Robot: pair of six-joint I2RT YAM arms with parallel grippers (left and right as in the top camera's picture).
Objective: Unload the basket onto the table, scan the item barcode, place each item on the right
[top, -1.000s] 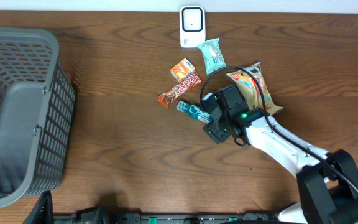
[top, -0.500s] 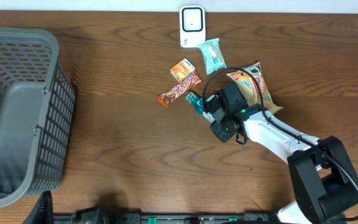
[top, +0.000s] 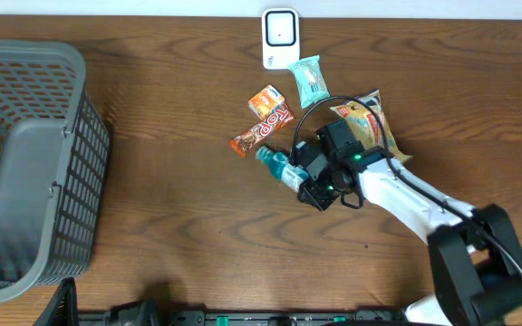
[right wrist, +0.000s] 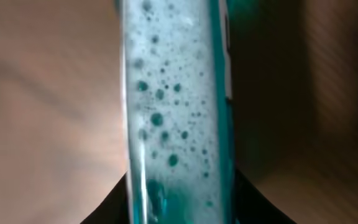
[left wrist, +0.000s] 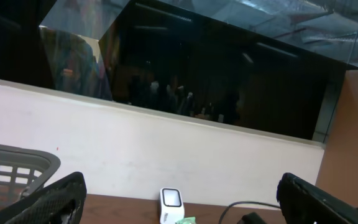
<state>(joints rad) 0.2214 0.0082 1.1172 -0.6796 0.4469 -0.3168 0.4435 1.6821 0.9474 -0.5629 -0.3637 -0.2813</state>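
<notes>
A small teal bottle (top: pixel 277 166) of foamy blue-green liquid is the item; it sticks out to the left of my right gripper (top: pixel 300 176), just below the snack bars. The right gripper is shut on it. In the right wrist view the bottle (right wrist: pixel 176 93) fills the middle, with a black finger (right wrist: pixel 104 208) on either side at the bottom. The white barcode scanner (top: pixel 280 38) stands at the table's far edge, apart from the bottle. My left gripper (left wrist: pixel 184 194) is open and holds nothing; it looks across the table at the scanner (left wrist: pixel 171 205).
An orange snack box (top: pixel 266 100), a "Top" bar (top: pixel 263 129), a teal pouch (top: pixel 309 80) and a chips bag (top: pixel 372 122) lie around the right arm. A grey mesh basket (top: pixel 34 172) fills the left side. A black cable (top: pixel 311 113) loops over the wrist.
My right gripper has shut on the teal bottle. The bottle swung up toward the snack bars and came back to point left.
</notes>
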